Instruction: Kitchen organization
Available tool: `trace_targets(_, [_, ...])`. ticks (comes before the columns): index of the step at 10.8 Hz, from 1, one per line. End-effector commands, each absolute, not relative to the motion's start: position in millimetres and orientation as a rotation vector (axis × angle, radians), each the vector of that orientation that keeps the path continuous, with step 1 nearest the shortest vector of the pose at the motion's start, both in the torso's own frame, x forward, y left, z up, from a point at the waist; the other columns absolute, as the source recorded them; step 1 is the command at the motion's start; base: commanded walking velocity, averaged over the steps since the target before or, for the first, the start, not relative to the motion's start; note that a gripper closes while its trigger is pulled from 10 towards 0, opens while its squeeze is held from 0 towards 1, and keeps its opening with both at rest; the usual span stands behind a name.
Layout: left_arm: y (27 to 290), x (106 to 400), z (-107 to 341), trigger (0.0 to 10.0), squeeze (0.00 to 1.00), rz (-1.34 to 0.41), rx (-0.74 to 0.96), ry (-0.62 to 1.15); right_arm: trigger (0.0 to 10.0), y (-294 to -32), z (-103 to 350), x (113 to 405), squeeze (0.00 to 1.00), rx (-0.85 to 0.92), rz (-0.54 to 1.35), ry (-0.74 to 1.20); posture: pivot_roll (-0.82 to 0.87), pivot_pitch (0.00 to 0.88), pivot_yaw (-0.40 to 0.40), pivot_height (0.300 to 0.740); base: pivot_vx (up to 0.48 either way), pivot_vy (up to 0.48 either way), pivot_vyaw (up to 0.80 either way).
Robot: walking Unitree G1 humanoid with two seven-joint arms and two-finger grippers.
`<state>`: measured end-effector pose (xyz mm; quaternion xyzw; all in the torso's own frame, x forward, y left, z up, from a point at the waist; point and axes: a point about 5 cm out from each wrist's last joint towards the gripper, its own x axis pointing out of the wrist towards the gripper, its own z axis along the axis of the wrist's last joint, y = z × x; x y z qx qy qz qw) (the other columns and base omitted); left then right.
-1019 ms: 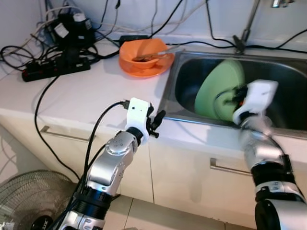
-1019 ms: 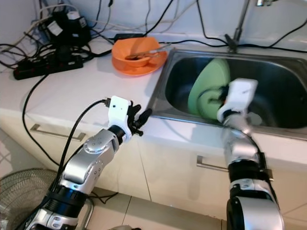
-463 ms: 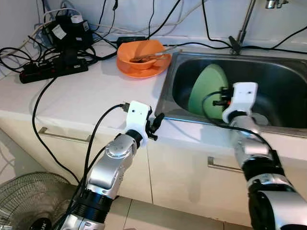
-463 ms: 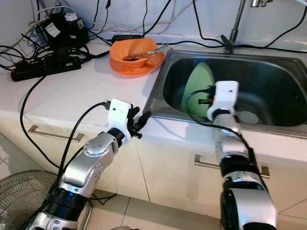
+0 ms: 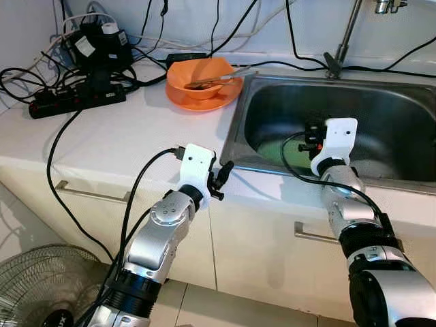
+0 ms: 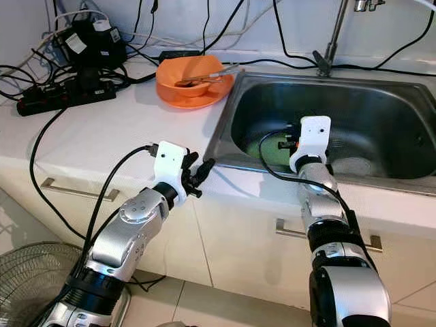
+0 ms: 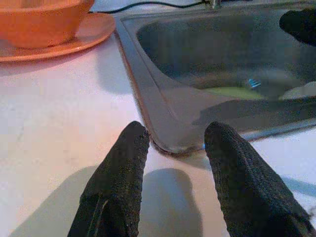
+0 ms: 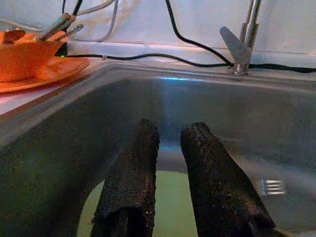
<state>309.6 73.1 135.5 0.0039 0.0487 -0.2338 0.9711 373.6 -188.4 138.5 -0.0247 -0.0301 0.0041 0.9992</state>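
Sink (image 5: 381, 102), steel, right of counter (image 5: 116, 136): green plate (image 5: 272, 148) flat on bottom, near left. Judged deposited.
Orange bowl (image 5: 199, 75) with utensils on orange plate, counter far: judged left to sort.
Right gripper (image 8: 165, 182) above green plate, fingers slightly parted, empty.
Left gripper (image 7: 173, 168) at sink's near-left corner, fingers apart, empty.

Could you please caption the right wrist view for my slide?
Right gripper open above the green plate lying in the sink, orange bowl beside it.
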Motion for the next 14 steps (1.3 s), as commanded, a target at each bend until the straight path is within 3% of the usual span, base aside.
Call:
trace_targets(1, [78.6,309.9,133.5,10.0,0.0,-0.447,0.001,0.093,10.0,-187.9,147.4,374.6,0.0,-0.052,0.002,-0.106,0.08,0.0,0.067,0.74,0.0,0.0,0.0])
trace_targets(5, [97.5,317.3,138.8,10.0,0.0,-0.274,-0.013,-0.021,10.0,-191.0,159.0,357.6,0.0,-0.039,0.002,-0.247,0.07,0.0,0.067,0.74,0.0,0.0,0.0])
trace_targets(8, [116.6,320.3,160.5,10.0,0.0,-0.093,0.025,-0.247,10.0,-190.4,160.3,324.4,0.0,-0.057,-0.038,-0.378,0.04,0.0,0.073,0.74,0.0,0.0,0.0])
trace_targets(11, [114.5,319.4,157.7,10.0,0.0,-0.086,0.021,-0.254,10.0,-173.5,138.1,308.9,0.0,-0.016,-0.027,-0.322,0.04,0.001,0.08,0.74,0.0,-0.219,0.0])
trace_targets(14, [113.4,319.0,155.5,10.0,0.0,-0.089,0.017,-0.255,10.0,-170.0,141.3,311.9,0.0,0.002,-0.032,-0.316,0.04,0.0,0.079,0.74,0.0,-0.391,0.0])
